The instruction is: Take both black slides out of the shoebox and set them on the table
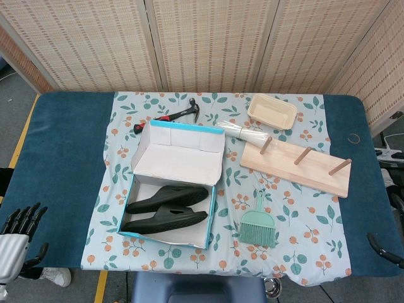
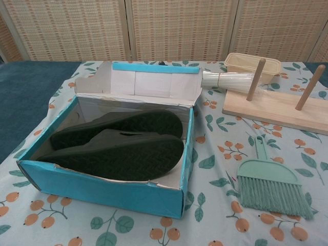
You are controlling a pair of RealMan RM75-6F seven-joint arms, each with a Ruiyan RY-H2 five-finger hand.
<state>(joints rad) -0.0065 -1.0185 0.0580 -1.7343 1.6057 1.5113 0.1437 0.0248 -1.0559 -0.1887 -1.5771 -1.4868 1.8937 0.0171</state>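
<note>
— Any brand or writing? 
— None legible anywhere; plain white card inside the open turquoise cardboard shoebox (image 1: 165,238), plain teal outside.

— And the slides? 
— Both inside that box, side by side, lengthwise: far black rubber slide (image 1: 169,197) against the white inner wall, near black rubber slide (image 1: 165,221) just beside it toward the front edge. Matte, moulded, ribbed along the soles in the chest view (image 2: 123,154). Not yet on the table.

— Around the box? 
— Sits on a floral cloth with orange berries and green leaves (image 1: 303,252), spread over a dark blue padded table (image 1: 63,164). Lid flap propped upright at the back. Behind it, a black claw hammer with a red-and-black grip (image 1: 173,115). To the right, a pale wooden board with three upright pegs (image 1: 297,165), a bundle of thin clear sticks (image 1: 243,131), a cream rectangular tray (image 1: 272,111). Nearer the front, a mint-green plastic hand brush (image 1: 257,226). Woven reed screens behind.

— Hands? 
— Left hand (image 1: 19,233) low at the table's near left corner, well apart from the box: black fingers spread, holding nothing. Right hand (image 1: 382,249) only a dark sliver at the right edge; finger state impossible to tell.
</note>
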